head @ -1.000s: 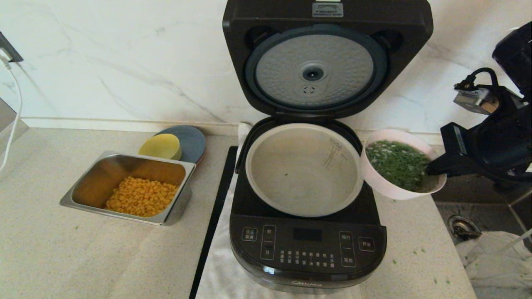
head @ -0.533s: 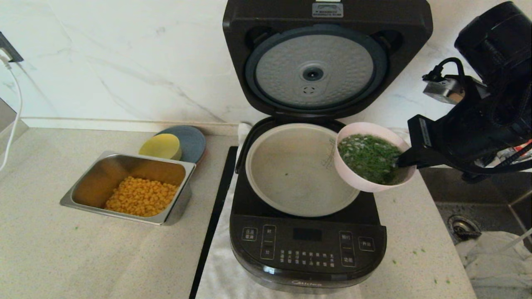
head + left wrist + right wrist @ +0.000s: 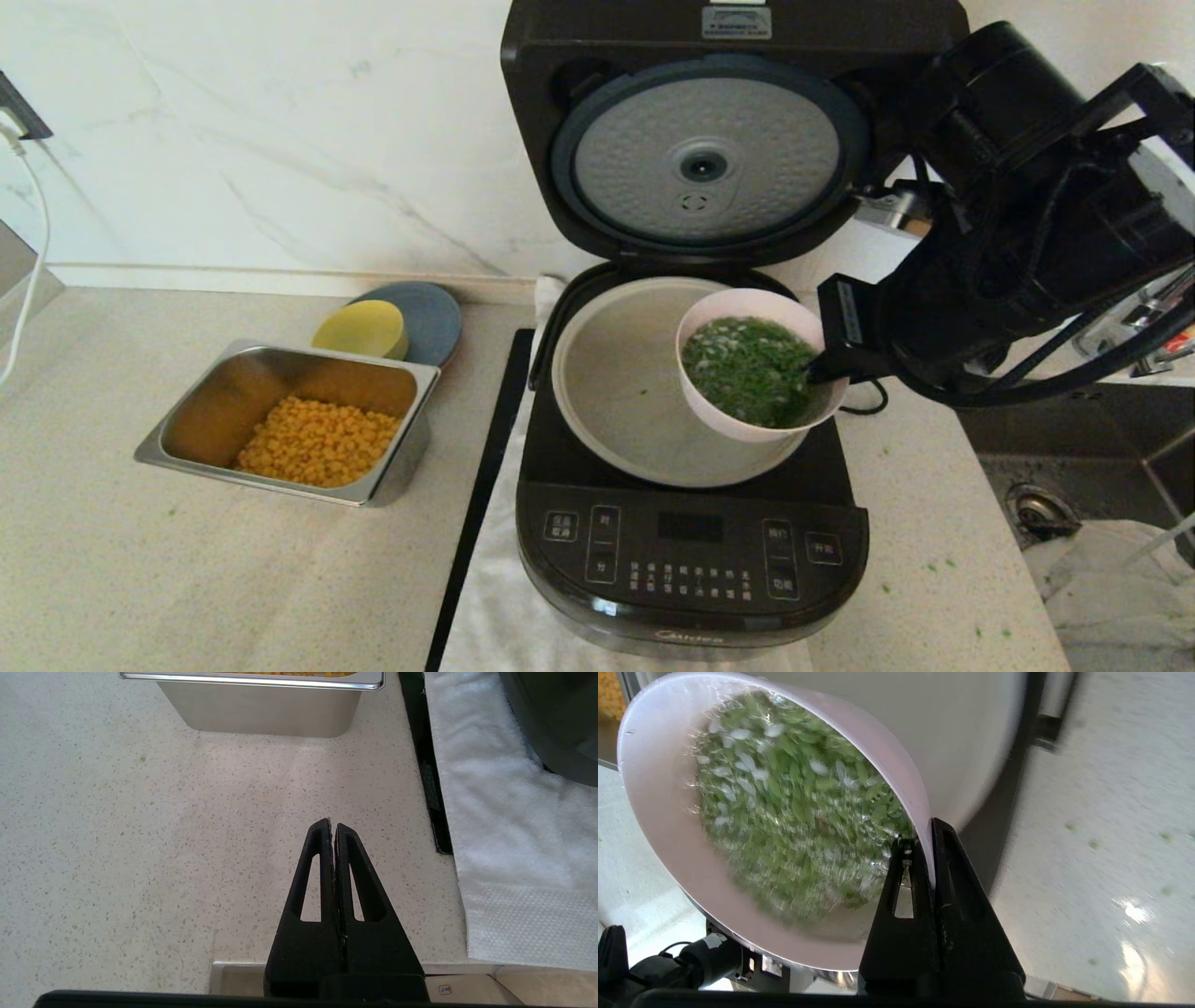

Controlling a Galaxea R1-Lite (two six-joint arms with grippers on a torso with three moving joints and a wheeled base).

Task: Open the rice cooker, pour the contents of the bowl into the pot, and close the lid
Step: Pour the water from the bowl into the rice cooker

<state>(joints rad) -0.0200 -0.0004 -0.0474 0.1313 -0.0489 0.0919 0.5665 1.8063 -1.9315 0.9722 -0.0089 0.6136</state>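
The right gripper (image 3: 822, 369) reaches in from the right, its fingers (image 3: 945, 896) clamped on the right rim of the bowl (image 3: 738, 425), one inside and one outside the wall. The bowl hangs over the right half of the pot (image 3: 616, 373), roughly level, holding the chopped green herbs in liquid (image 3: 747, 371). The rice cooker (image 3: 691, 551) stands on a white towel (image 3: 490, 597) with the lid (image 3: 709, 159) raised upright at the far side, close above the right arm. The pot's left half lies uncovered below the bowl. On the worktop (image 3: 187, 579) to the left, well apart from the cooker, sit a steel tray (image 3: 280, 359) of corn and a yellow dish (image 3: 359, 329). The left gripper (image 3: 332, 828) hangs over bare worktop near the tray, fingers pressed together, holding nothing.
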